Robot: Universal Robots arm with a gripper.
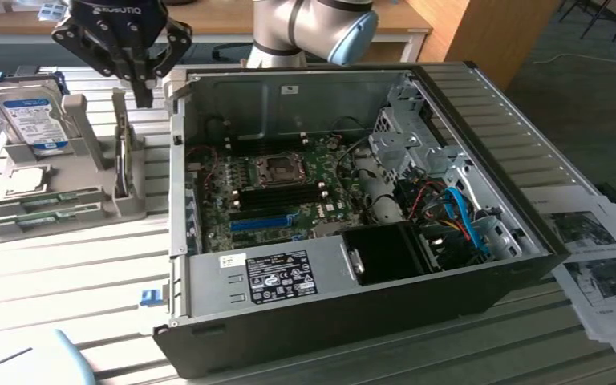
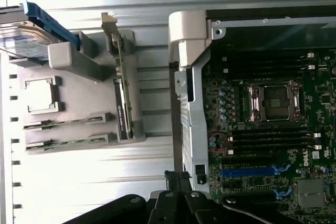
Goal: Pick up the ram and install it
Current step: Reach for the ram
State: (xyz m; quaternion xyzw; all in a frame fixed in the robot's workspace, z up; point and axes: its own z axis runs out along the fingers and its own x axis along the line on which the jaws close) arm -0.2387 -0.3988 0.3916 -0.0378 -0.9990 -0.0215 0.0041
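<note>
Hanging empty, the jaws meet near one gray holder (image 1: 86, 143) bearing two ram sticks (image 1: 49, 200) and one hard drive (image 1: 28, 112).

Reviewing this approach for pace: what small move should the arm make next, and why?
Probably shift over the thin green ram strips lying in the grey plastic holder. The black gripper hangs shut and empty in the air, apart from the strips, which sit unpicked in their slots.
</note>
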